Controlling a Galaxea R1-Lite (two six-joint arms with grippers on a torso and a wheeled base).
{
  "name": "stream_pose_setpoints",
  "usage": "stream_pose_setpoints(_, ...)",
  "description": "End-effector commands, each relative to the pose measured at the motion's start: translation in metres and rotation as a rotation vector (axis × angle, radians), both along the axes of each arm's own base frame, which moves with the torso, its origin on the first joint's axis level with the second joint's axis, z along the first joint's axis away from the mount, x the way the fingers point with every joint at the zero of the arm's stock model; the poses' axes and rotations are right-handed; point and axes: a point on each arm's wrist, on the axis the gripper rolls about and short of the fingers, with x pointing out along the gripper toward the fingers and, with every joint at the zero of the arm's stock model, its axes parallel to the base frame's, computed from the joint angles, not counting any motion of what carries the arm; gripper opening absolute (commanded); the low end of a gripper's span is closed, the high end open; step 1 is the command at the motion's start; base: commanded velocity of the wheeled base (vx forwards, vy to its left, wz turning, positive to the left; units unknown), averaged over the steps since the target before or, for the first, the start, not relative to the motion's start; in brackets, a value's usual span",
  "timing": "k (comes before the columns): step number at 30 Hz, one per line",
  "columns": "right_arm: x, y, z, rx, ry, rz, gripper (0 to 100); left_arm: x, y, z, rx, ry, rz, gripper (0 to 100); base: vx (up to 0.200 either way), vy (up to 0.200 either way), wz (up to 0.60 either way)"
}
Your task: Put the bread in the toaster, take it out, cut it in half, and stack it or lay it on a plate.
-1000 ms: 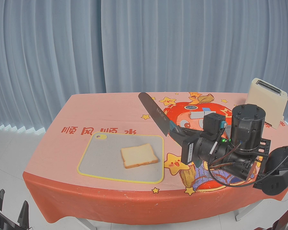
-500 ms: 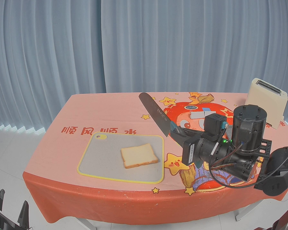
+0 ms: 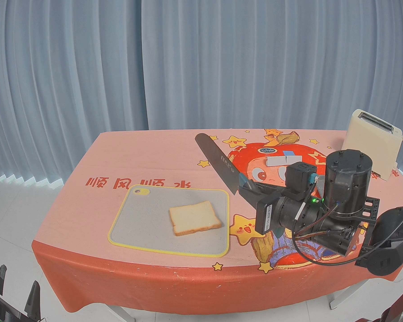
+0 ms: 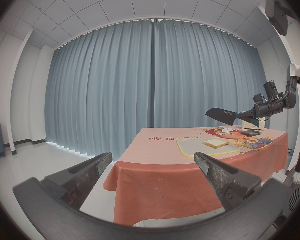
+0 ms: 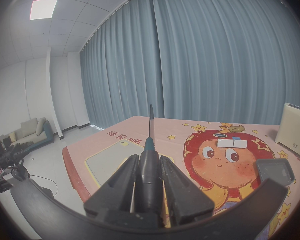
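Pink tablecloth (image 3: 134,157), blue curtain (image 3: 210,50) behind; knife held in the air over the table.
Right gripper (image 3: 248,188) is clenched on the handle of the knife (image 3: 217,161), with the blade on edge and pointing away and leftward, near the far right corner of the cutting board (image 3: 143,220). Bread (image 3: 195,218), one whole slice, lies flat on the board's right half. Toaster (image 3: 374,143) stands at the table's far right edge. Left gripper (image 4: 153,157) hangs low off the table's left front, jaws spread apart.
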Motion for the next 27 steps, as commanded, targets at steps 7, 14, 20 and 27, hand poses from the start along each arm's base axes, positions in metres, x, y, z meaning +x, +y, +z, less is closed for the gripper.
stream_pose_setpoints(7,0.000,0.000,-0.003,-0.006,0.007,0.000,0,0.001,0.000,-0.005,0.001,0.016,0.002,100,0.000,0.000,0.00)
stream_pose_setpoints(14,0.002,0.002,-0.006,-0.012,0.017,-0.001,0,0.001,0.000,-0.005,-0.005,0.012,0.002,100,0.000,0.000,0.00)
stream_pose_setpoints(20,-0.001,0.005,-0.010,-0.021,0.025,0.011,0,0.001,0.000,-0.005,-0.001,0.014,-0.001,100,0.000,0.000,0.00)
stream_pose_setpoints(27,-0.009,0.012,-0.016,-0.035,0.041,0.047,0,0.001,0.000,-0.004,0.004,0.013,-0.001,100,0.000,0.000,0.00)
